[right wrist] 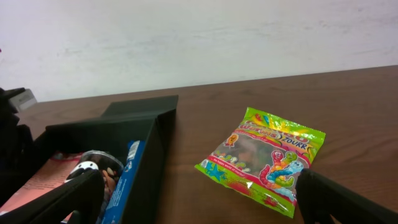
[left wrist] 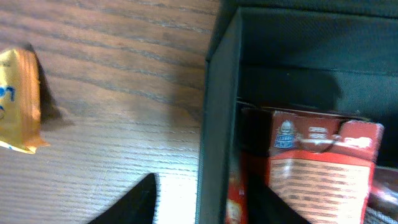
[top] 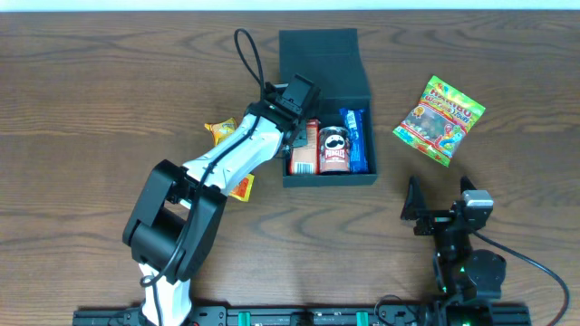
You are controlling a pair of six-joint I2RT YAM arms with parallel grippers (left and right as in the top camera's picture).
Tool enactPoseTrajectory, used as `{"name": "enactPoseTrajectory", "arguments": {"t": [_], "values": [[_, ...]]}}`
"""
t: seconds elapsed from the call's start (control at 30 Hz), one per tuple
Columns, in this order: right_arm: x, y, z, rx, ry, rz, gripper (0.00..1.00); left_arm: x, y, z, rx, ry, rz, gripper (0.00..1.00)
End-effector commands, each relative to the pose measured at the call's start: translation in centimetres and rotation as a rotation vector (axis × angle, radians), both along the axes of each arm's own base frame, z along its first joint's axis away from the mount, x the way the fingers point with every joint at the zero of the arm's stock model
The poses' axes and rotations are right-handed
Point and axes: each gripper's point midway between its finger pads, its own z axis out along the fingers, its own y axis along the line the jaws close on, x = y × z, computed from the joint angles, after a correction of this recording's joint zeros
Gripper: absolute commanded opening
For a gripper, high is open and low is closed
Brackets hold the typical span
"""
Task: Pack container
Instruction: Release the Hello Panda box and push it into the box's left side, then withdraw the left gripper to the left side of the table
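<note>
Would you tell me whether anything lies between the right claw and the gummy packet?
Nothing visible does: only bare table lies between the right claw and the gummy packet; the container sits aside.

The white left arm (top: 237, 152) is partly covering a yellow-orange foil packet (top: 220, 130), and the left wrist view's edges are cropping the dark teal-green square box (left wrist: 217, 124).

Left arm (top: 245, 149) overhangs container (top: 331, 179) left wall; its right side free; gummy bag (top: 439, 119) unobstructed.
</note>
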Motion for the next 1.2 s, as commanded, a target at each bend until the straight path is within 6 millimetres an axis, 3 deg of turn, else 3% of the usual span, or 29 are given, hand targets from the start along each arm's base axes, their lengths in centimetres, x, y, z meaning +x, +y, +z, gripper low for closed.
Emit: {"name": "enactPoseTrajectory", "arguments": {"t": [0.0,0.1,0.23,0.43,0.57,0.67,0.77,0.83,0.93,1.17], "values": [[0.0,0.0,0.0,0.011,0.0,0.003,0.99,0.9,0.2,0.5,0.017,-0.024,-0.001,0.56],[0.0,0.0,0.0,0.011,0.0,0.003,0.99,1.1,0.2,0.9,0.015,-0.036,0.001,0.56],[0.0,0.0,0.0,0.011,0.0,0.003,0.99,1.6,-0.1,3.1,-0.003,-0.074,-0.006,0.54],[0.0,0.0,0.0,0.011,0.0,0.003,0.99,1.5,0.0,9.7,-0.012,-0.133,-0.046,0.51],[0.0,0.0,0.0,0.011,0.0,0.003,0.99,0.1,1.1,15.2,0.006,-0.178,-0.105,0.38],[0.0,0.0,0.0,0.011,0.0,0.003,0.99,-1.6,3.5,19.2,0.055,-0.231,-0.095,0.37],[0.0,0.0,0.0,0.011,0.0,0.003,0.99,-3.8,7.2,23.0,0.129,-0.296,-0.051,0.46],[0.0,0.0,0.0,0.011,0.0,0.003,0.99,-5.4,9.1,24.8,0.164,-0.312,-0.082,0.46],[0.0,0.0,0.0,0.011,0.0,0.003,0.99,-8.0,11.4,26.2,0.158,-0.294,-0.101,0.46],[0.0,0.0,0.0,0.011,0.0,0.003,0.99,-11.9,15.4,26.5,0.113,-0.28,-0.067,0.46]]}}
